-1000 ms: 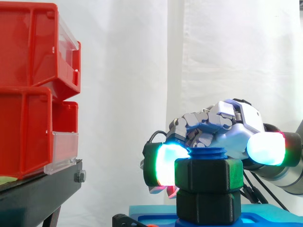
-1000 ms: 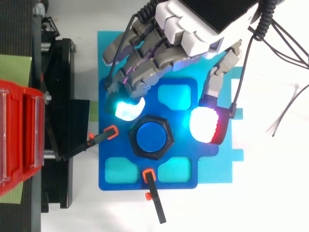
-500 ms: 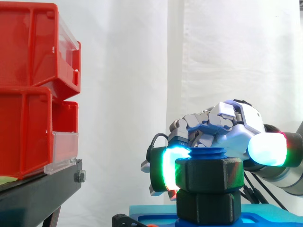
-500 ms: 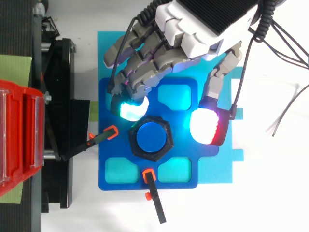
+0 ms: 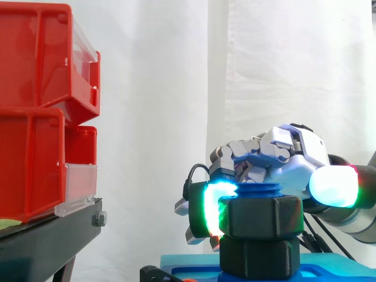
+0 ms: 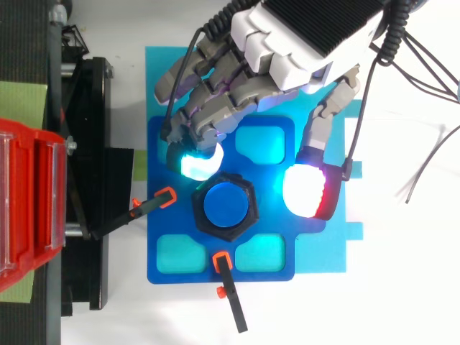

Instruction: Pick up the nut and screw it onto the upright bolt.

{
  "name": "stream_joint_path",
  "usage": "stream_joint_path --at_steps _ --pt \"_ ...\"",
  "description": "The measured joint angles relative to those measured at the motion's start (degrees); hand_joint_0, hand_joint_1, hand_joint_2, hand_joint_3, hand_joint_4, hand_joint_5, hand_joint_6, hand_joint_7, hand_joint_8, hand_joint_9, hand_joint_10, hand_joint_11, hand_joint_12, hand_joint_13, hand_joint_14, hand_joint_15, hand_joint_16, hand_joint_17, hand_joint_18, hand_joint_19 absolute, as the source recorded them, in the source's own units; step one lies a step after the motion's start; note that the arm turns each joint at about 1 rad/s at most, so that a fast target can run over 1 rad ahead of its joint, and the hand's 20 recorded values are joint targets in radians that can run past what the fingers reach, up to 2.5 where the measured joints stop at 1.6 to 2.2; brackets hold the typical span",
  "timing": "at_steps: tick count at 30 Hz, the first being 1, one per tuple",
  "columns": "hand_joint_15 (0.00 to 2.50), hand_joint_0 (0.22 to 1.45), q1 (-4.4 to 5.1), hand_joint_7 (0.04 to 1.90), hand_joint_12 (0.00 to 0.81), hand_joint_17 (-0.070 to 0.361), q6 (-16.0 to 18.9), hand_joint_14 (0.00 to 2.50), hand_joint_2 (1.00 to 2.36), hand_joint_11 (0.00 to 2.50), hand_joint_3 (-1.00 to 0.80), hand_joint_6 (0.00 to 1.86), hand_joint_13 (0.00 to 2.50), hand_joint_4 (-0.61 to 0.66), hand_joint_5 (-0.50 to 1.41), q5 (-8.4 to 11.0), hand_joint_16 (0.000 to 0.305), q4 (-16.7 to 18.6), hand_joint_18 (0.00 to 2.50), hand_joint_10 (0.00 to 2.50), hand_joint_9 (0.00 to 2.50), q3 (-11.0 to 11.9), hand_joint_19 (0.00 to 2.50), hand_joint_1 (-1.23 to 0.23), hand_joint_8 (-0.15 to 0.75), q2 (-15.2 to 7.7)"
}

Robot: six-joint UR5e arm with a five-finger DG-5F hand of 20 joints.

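A black hexagonal nut (image 5: 261, 217) (image 6: 251, 217) sits threaded on the upright blue bolt (image 6: 228, 205), whose thread tip (image 5: 258, 190) pokes out above it. A second black hex piece (image 5: 258, 257) lies under the nut on the blue base plate (image 6: 320, 248). My hand (image 6: 302, 36) (image 5: 288, 158) hangs over the far side of the bolt with bent fingers. One glowing cyan-green fingertip (image 6: 194, 164) touches the nut's upper-left corner. The thumb pad (image 6: 309, 190), glowing white and red, stays to the right, a gap away from the nut.
Red bins (image 5: 35, 106) (image 6: 25, 201) stand on a black stand (image 5: 47, 235) at the left. Two black clamps with orange tips (image 6: 151, 205) (image 6: 228, 287) hold the base plate. Several shallow recesses (image 6: 262, 144) mark the plate. Thin wires (image 6: 424, 165) lie at the right.
The bent fingers have closed in toward the bolt, bringing the cyan fingertip from just beside the nut onto its corner. The thumb and the nut have hardly moved.
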Motion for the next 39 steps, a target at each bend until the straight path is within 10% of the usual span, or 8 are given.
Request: stream_joint_path --at_steps 26,39 --pt "0.01 0.50 -0.16 1.49 0.339 0.129 0.00 0.00 1.00 0.00 -0.50 0.50 0.99 0.17 0.08 -0.09 0.057 -0.07 0.84 0.00 1.39 -0.10 0.00 -0.44 0.282 -0.02" --pt "0.00 0.49 -0.34 1.05 0.382 0.140 0.19 0.00 1.00 0.00 -0.50 0.51 0.89 0.34 -0.05 -0.16 0.062 0.20 0.75 0.00 1.21 -0.08 0.00 -0.44 0.355 -0.01"
